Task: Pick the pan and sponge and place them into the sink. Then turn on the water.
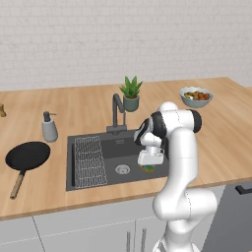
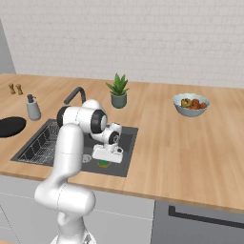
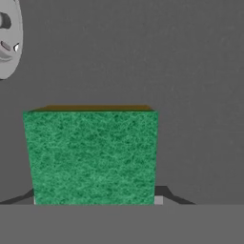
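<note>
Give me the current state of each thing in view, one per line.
sponge: between the gripper's jaws, low over the sink floor; whether it rests there is unclear.
gripper: down inside the sink, around the sponge.
pan: on the counter left of the sink, not yet moved.
sink: no pan inside, rack on its left side.
faucet: off, no stream visible.
soap dispenser: upright on the counter.
</note>
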Controlling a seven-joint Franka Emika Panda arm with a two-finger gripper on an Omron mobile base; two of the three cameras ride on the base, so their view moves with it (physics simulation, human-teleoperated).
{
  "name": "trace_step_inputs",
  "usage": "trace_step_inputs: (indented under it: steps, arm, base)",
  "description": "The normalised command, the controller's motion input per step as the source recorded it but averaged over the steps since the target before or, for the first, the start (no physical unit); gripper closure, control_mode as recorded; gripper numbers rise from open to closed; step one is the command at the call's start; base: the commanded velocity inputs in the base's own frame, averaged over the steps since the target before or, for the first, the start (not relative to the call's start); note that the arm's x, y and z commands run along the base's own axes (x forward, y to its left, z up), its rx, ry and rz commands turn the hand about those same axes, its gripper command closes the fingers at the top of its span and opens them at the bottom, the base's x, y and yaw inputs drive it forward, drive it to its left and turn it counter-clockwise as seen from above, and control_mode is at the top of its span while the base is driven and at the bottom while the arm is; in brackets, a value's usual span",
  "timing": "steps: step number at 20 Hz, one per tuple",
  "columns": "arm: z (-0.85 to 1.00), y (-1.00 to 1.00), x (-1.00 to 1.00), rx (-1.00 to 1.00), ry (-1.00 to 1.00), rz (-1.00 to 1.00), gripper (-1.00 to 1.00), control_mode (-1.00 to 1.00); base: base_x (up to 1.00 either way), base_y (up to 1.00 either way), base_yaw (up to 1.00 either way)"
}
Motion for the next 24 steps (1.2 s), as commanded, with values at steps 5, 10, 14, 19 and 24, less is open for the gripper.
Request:
trace_step_inputs:
  steps: [5, 10, 14, 19, 24]
  arm:
    - [-0.1, 0.0, -0.04, 0.0, 0.0, 0.0, -1.0, -1.0]
    - [0.27, 0.0, -0.31, 0.0, -0.04, 0.0, -1.0, -1.0]
    - [0.91, 0.0, -0.59, 0.01, -0.13, 0.0, -1.0, -1.0]
    - [1.0, 0.05, -0.93, 0.02, -0.17, -0.01, -1.0, -1.0]
    - [1.0, 0.2, -1.0, 0.02, -0.17, 0.0, -1.0, -1.0]
  base:
    - [0.0, 0.0, 0.0]
    - [0.0, 0.0, 0.0]
    - [0.0, 0.0, 0.0]
    - [0.0, 0.0, 0.0]
    - [0.0, 0.0, 0.0]
